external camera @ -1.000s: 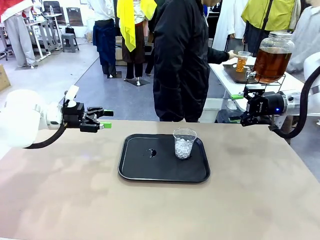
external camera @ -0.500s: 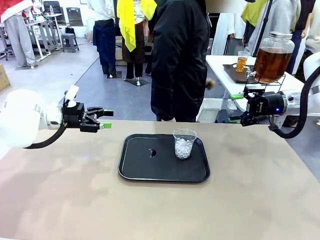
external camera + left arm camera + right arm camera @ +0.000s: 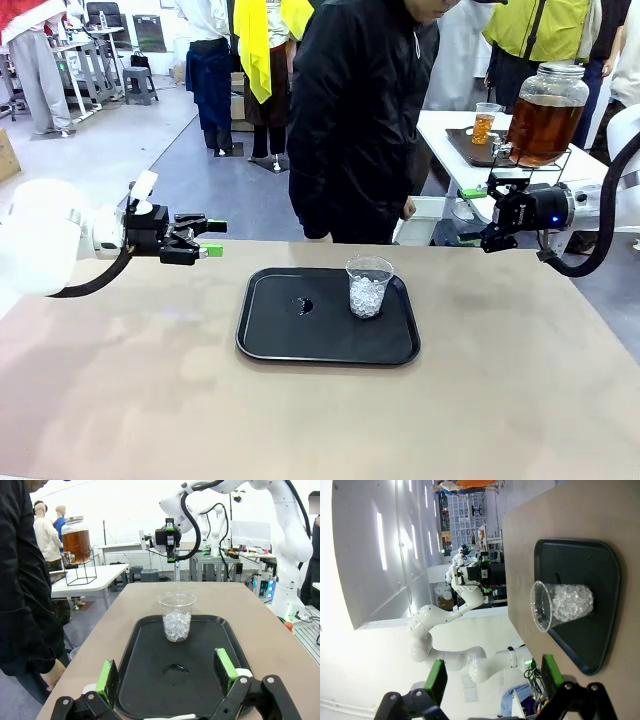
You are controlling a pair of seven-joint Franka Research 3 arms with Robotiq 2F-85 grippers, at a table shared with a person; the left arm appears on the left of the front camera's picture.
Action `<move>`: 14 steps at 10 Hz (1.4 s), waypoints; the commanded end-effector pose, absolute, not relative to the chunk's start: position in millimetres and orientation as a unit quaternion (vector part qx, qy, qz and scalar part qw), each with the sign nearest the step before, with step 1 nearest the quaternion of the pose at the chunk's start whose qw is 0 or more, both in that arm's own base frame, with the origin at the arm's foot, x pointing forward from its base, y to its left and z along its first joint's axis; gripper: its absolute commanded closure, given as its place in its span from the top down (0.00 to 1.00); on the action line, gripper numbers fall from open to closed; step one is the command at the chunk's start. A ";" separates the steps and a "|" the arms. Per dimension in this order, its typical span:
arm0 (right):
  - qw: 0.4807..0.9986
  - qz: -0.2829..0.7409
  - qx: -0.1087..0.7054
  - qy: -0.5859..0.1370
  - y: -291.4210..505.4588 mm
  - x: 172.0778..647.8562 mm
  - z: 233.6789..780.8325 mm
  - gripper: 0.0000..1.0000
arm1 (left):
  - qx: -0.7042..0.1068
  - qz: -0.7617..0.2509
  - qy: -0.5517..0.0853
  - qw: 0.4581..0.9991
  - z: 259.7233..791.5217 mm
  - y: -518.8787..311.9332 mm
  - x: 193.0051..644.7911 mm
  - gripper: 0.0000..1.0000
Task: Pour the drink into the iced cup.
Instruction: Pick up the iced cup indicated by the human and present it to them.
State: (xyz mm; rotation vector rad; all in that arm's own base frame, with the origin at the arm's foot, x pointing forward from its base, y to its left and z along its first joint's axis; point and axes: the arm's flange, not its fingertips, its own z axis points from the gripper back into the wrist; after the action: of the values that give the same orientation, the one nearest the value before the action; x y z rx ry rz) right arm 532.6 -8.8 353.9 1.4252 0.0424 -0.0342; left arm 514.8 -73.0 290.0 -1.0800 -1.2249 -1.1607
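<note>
The iced cup [image 3: 368,287], clear plastic with ice cubes in its lower half, stands upright at the right rear of a black tray [image 3: 290,340]. The drink [image 3: 541,127] is amber liquid in a big glass dispenser jar on a white side table at the far right. My left gripper [image 3: 215,238] hovers open left of the tray, its green pads facing the cup. My right gripper [image 3: 472,215] hovers open right of the tray. Ahead of the left gripper [image 3: 166,672] I see the cup [image 3: 176,616], tray [image 3: 205,647] and drink [image 3: 76,539]. Beyond the open right gripper [image 3: 492,677], the cup [image 3: 562,605] appears sideways.
A person in a black jacket [image 3: 360,120] stands at the table's far edge behind the tray, one hand hanging down. A small cup of amber liquid [image 3: 485,122] stands on a dark tray beside the jar. A small wet patch [image 3: 304,305] marks the tray's middle.
The person has turned away from the side table and now faces the tray, with the hand off the small amber cup. Both arms and the iced cup have stayed still.
</note>
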 end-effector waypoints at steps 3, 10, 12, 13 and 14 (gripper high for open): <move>0.757 -0.015 0.653 0.017 -8.6 533.7 355.7 1.00 | -0.451 -0.489 -0.515 0.540 291.6 -73.7 515.0 1.00; 0.757 -0.015 0.653 0.017 -8.6 533.7 355.7 1.00 | -0.451 -0.489 -0.515 0.540 291.6 -73.7 515.0 1.00; 0.757 -0.015 0.653 0.017 -8.6 533.7 355.7 1.00 | -0.451 -0.489 -0.515 0.540 291.6 -73.7 515.0 1.00; 0.757 -0.015 0.653 0.017 -8.6 533.7 355.7 1.00 | -0.451 -0.489 -0.515 0.540 291.6 -73.7 515.0 1.00; 0.757 -0.015 0.653 0.017 -8.6 533.7 355.7 1.00 | -0.451 -0.489 -0.515 0.540 291.6 -73.7 515.0 1.00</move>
State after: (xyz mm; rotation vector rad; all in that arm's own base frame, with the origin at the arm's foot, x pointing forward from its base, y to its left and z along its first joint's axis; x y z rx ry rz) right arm 532.6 -8.8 353.9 1.4252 0.0424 -0.0342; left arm 514.8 -73.0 290.0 -1.0800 -1.2249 -1.1607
